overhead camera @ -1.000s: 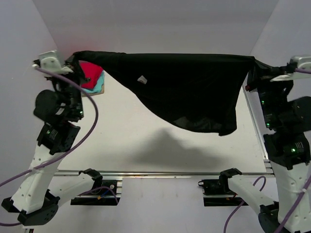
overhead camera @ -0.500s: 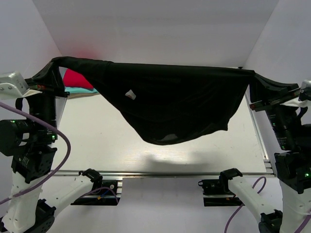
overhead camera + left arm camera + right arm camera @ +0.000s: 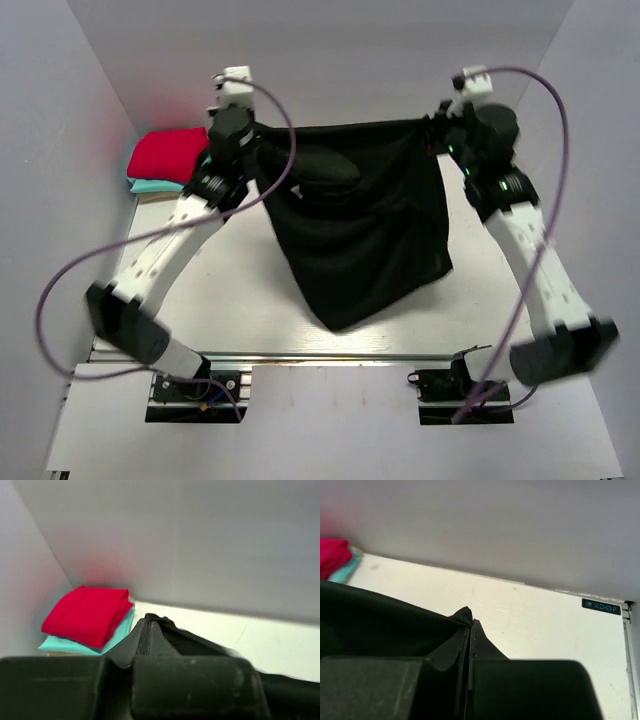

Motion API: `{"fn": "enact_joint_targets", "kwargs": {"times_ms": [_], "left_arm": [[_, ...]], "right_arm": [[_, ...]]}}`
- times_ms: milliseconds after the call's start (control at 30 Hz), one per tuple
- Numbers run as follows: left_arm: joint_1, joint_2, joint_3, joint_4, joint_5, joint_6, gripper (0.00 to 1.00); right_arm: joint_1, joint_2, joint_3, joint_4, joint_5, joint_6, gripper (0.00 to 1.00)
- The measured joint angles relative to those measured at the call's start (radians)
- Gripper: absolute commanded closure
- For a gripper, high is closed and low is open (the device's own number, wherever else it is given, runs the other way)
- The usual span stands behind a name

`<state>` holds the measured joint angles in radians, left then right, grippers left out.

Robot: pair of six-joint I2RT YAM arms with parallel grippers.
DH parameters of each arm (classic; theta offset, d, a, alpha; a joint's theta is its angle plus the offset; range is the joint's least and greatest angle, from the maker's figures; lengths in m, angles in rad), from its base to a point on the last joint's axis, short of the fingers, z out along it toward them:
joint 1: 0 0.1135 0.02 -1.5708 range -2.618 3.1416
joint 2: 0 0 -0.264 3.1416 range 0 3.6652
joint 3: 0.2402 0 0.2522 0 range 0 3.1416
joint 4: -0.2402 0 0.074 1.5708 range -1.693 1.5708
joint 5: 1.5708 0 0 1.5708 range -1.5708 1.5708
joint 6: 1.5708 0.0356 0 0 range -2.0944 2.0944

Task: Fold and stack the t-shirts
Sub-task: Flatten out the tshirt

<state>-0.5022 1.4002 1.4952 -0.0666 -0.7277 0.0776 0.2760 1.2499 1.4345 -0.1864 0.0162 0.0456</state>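
The large black t-shirt (image 3: pixel 360 235) hangs stretched between my two grippers at the far side of the table, its lower end drooping toward the table middle. My left gripper (image 3: pixel 262 140) is shut on its left top corner; the pinched black cloth (image 3: pixel 200 645) shows in the left wrist view at the gripper (image 3: pixel 149 622). My right gripper (image 3: pixel 432 132) is shut on the right top corner; the black cloth (image 3: pixel 380 625) shows there at the gripper (image 3: pixel 471 622). A folded red t-shirt (image 3: pixel 167 153) lies on a folded teal one (image 3: pixel 150 186) at the far left; both show in the left wrist view (image 3: pixel 87 612). The tan one shows as a thin edge under the teal one.
White walls enclose the table on the left, back and right. The aluminium rail (image 3: pixel 330 357) runs along the near edge. A metal rail with a label (image 3: pixel 601 606) borders the table's right side.
Both arms have swung from the table's sides to the far middle, bringing the shirt's top corners closer together. The shirt now hangs narrower and lower over the table.
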Motion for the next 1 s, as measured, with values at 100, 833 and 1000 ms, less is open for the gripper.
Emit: {"fn": "enact_joint_targets", "kwargs": {"times_ms": [100, 833, 1000], "left_arm": [[0.026, 0.184, 0.131, -0.034, 0.018, 0.012, 1.00], [0.078, -0.158, -0.331, -0.153, 0.034, -0.222, 1.00], [0.084, -0.101, -0.491, -0.258, 0.066, -0.355, 1.00]], "right_arm": [[-0.004, 0.198, 0.179, -0.032, 0.036, -0.029, 1.00], [-0.006, 0.009, -0.239, -0.018, -0.028, -0.033, 1.00], [-0.005, 0.113, -0.324, -0.071, -0.062, -0.008, 0.61]]}}
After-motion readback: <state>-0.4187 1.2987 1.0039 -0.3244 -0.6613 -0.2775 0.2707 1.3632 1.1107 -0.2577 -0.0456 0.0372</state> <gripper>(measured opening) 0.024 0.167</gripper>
